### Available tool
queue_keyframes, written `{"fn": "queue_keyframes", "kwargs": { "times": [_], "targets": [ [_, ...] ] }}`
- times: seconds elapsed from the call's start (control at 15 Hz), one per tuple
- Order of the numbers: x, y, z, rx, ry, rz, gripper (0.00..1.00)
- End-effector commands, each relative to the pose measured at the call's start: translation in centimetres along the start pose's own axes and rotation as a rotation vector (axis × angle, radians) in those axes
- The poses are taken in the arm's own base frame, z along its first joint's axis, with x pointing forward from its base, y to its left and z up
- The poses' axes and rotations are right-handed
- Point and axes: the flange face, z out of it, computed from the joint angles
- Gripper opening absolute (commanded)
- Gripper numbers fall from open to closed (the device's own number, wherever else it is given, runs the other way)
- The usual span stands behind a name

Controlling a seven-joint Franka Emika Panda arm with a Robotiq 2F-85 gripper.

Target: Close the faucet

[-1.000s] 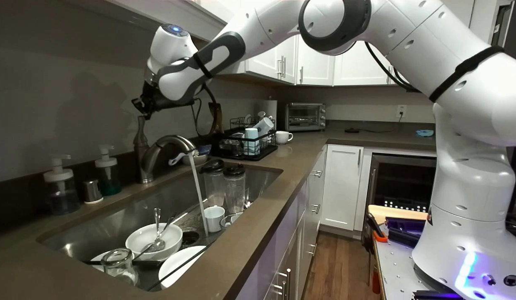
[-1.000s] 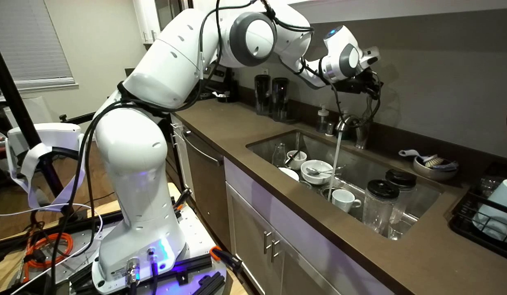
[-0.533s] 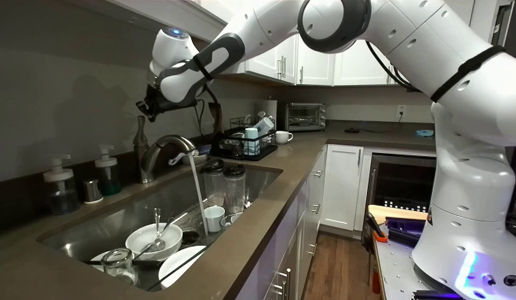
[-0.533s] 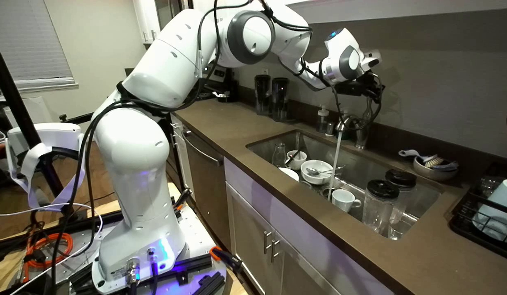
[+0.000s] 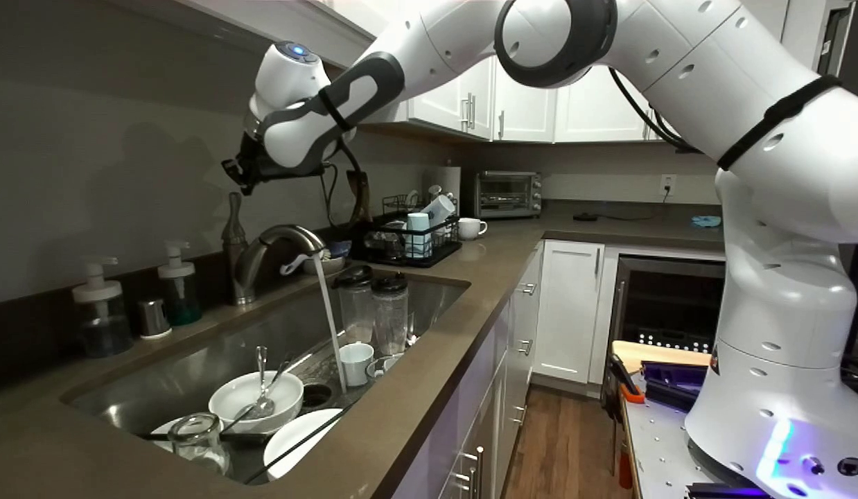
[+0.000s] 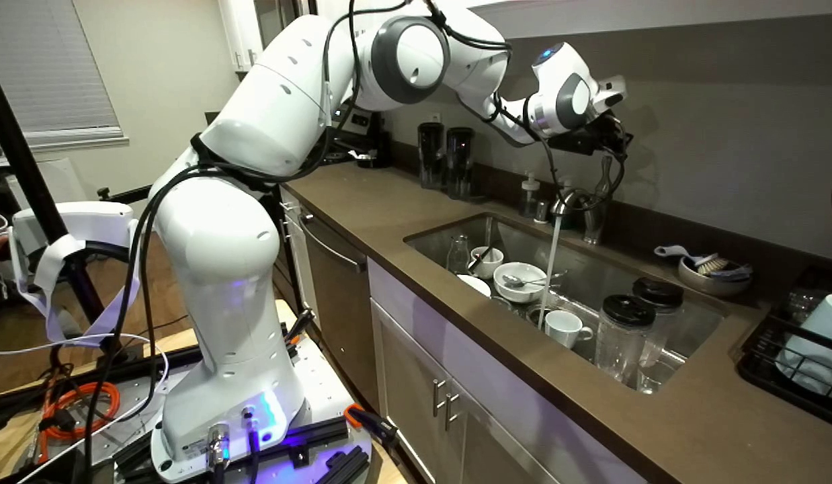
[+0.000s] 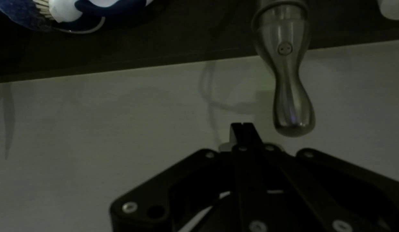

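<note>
Note the arm extended over the sink. Locate the faucet at the sink's back edge, with a water stream falling from it, same as a moment ago: apparently yet to be turned off. Find the gripper slightly higher than before, closed on nothing, likely realigning near the handle. Check the fingertips: pressed together, just beside the handle's end, without visible contact. Allow for a nudge against the handle, in a direction impossible to tell here.

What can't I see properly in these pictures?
Faucet: its base is cut off by the wrist view's top edge.
White dish: partly hidden by the counter in an exterior view.
Dish rack: cut off by the right edge in an exterior view.
</note>
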Motion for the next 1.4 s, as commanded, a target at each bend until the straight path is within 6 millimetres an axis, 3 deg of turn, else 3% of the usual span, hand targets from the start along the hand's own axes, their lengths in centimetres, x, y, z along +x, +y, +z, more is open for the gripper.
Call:
{"fn": "queue_keyframes", "kwargs": {
  "times": [0.0,0.8,1.33],
  "targets": [
    [0.0,-0.2,-0.4,0.044,0.029,0.043,0.03],
    [-0.6,-1.6,-0.4,0.126,0.051,0.075,0.02],
    [-1.0,-1.6,-0.7,0.094,-0.028,-0.034,0.03]
  ]
}}
